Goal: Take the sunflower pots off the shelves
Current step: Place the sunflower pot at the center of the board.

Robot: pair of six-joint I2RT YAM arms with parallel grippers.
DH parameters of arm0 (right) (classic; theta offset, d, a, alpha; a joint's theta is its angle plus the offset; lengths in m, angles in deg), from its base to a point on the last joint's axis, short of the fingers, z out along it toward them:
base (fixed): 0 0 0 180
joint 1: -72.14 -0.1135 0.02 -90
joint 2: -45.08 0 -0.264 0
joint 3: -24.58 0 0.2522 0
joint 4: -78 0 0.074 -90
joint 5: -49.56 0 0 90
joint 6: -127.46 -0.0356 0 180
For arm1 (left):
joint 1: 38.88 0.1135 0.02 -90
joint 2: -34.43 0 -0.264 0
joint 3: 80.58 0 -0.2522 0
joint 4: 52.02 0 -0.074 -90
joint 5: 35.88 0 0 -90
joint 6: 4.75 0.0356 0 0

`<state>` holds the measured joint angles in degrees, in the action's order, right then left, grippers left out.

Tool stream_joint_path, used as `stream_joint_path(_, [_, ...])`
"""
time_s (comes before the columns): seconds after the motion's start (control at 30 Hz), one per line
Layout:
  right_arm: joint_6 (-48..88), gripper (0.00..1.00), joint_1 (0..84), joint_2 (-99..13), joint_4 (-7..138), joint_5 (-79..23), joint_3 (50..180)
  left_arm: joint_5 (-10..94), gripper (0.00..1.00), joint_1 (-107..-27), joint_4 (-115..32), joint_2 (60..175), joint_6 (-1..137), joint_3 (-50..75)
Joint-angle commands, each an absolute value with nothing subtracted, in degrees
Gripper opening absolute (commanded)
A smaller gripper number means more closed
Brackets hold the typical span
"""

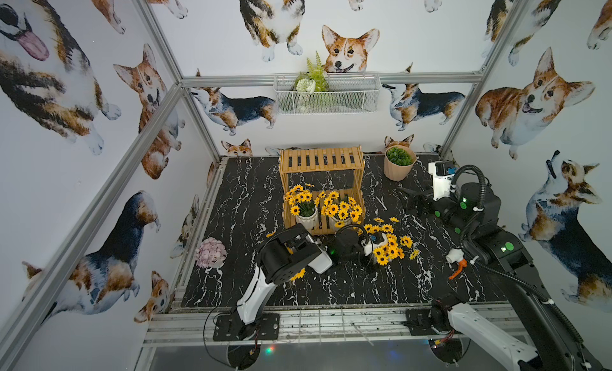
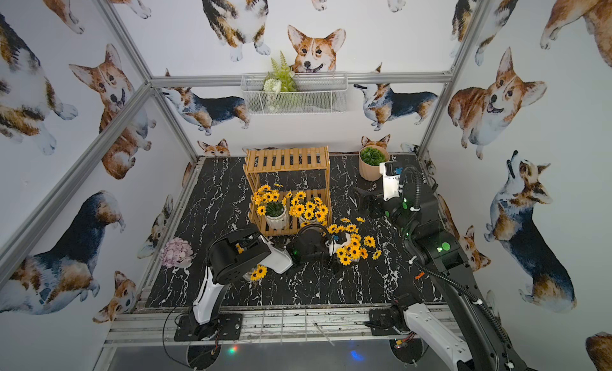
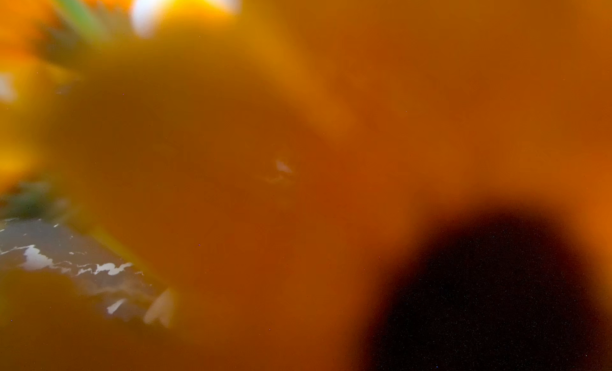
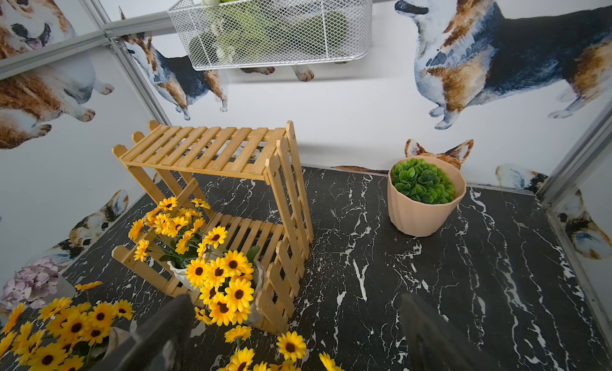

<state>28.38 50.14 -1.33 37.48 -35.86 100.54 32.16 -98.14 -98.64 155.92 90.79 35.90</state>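
The shelves (image 1: 321,160) stand at the back middle, top tier bare. Two sunflower pots (image 1: 306,217) (image 1: 342,210) sit side by side on the lower tier, also seen in the right wrist view (image 4: 218,280). Another sunflower pot (image 1: 392,245) stands on the table in front of the rack's right end. My left gripper (image 1: 376,250) is buried in its flowers, jaws hidden; the left wrist view shows only blurred orange petals (image 3: 298,154). Yellow blooms (image 1: 298,274) of one more pot peek from under my left arm. My right gripper (image 1: 412,198) (image 4: 294,336) hangs open and empty right of the rack.
A beige pot of green foliage (image 1: 399,164) stands at the back right. A pink flower ball (image 1: 210,252) lies at the table's left edge. A white wire basket (image 1: 351,97) hangs on the back wall. A white and orange spray bottle (image 1: 456,260) lies by my right arm.
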Motion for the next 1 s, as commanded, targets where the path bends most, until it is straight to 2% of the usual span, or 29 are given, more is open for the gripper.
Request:
stream_joint_path(0.0, [28.9, 1.0, 50.2, -1.4, 38.7, -36.0, 100.5, 32.8, 1.0, -98.0, -100.0, 155.4, 92.0, 36.3])
stream_joint_path(0.97, [29.9, 1.0, 50.2, -1.9, 39.1, -35.6, 100.4, 35.5, 1.0, -97.7, -99.8, 143.8, 95.9, 46.7])
